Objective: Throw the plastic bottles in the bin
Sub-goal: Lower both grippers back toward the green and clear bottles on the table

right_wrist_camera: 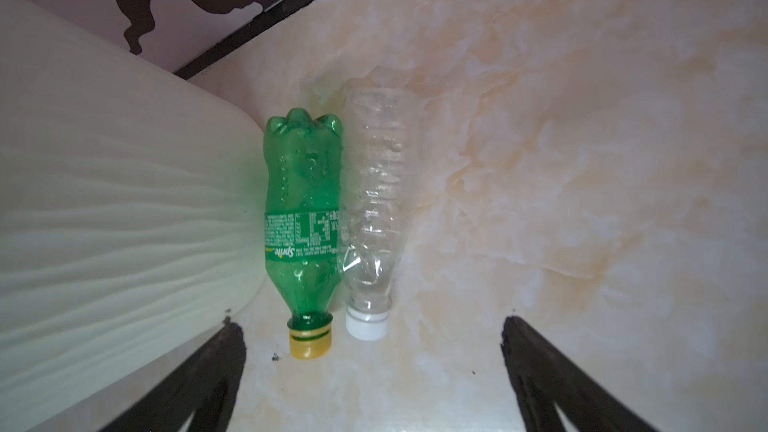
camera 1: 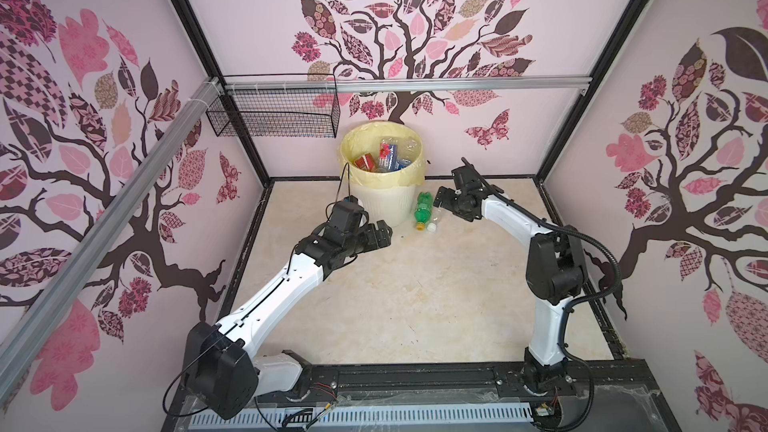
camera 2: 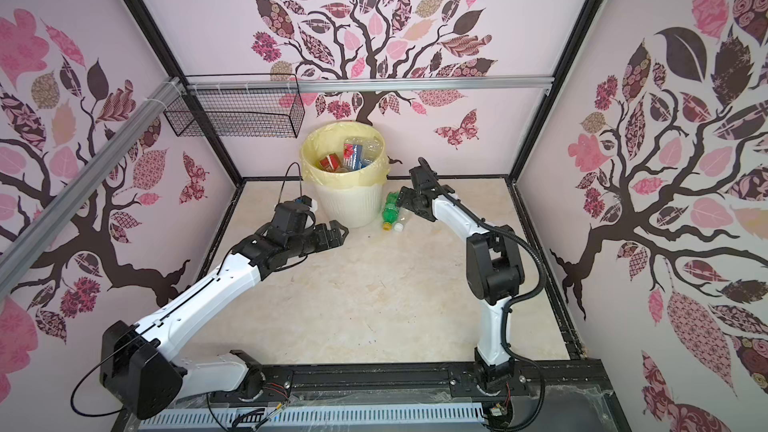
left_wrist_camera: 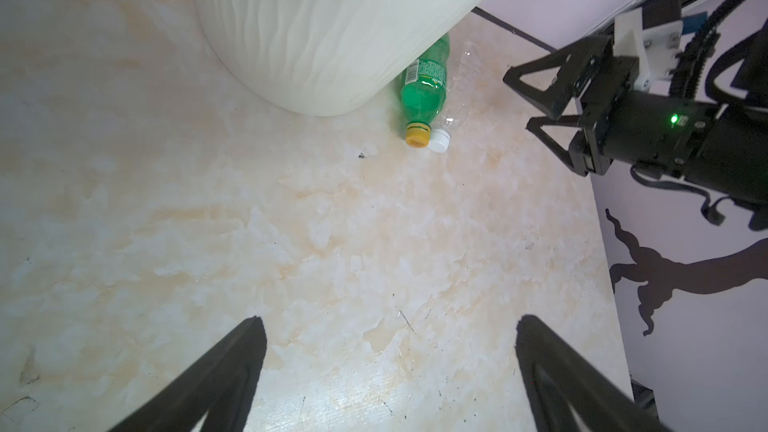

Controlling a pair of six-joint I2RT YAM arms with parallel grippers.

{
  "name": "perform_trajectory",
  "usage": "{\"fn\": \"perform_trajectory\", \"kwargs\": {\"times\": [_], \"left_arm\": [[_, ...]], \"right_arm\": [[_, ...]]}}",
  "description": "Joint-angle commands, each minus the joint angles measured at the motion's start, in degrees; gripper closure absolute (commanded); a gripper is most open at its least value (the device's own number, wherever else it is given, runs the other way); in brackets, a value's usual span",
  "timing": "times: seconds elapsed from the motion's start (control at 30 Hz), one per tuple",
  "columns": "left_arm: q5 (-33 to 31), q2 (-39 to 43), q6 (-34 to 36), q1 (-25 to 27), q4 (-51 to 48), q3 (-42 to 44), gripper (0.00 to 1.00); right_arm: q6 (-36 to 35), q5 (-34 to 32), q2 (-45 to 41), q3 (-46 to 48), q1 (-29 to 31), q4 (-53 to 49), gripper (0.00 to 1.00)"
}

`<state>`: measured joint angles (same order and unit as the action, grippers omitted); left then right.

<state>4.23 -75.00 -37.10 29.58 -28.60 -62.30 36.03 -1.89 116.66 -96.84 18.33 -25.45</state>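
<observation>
Tabletop (right_wrist_camera: 582,201): one green bottle (right_wrist_camera: 303,209), one clear bottle (right_wrist_camera: 374,209)

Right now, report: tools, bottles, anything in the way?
Left tool open, empty. Right tool open, empty, near the bottles. Green bottle and clear bottle lie side by side by the bin. Bin wall crowds the green one.

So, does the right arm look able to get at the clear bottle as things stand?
Probably yes: the right end effector hangs open near the clear bottle, with bare table on one side. The green bottle lies tight against the other, by the bin, leaving little room there.
</observation>
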Motion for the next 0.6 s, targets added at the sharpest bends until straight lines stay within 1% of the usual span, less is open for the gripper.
{"fn": "perform_trajectory", "kwargs": {"times": [0.0,0.23,0.47,0.57], "left_arm": [[1.37,-0.39,1.78,0.15,0.61,0.80,0.03],[1.28,-2.34,3.94,0.19,-0.16,0.15,0.03],[-0.01,-3.85,5.96,0.12,-1.17,-0.58,0.03],[-0.51,-4.53,6.65,-0.08,-1.91,-1.14,0.03]], "right_arm": [[0.52,1.05,6.11,-6.39,-0.87,-0.53,0.02],[0.59,1.45,18.44,-21.29,-2.15,-3.77,0.05],[-1.14,1.23,32.31,-41.02,-2.35,-11.61,0.07],[-0.91,1.55,34.68,-43.36,-2.33,-12.85,0.09]]}}
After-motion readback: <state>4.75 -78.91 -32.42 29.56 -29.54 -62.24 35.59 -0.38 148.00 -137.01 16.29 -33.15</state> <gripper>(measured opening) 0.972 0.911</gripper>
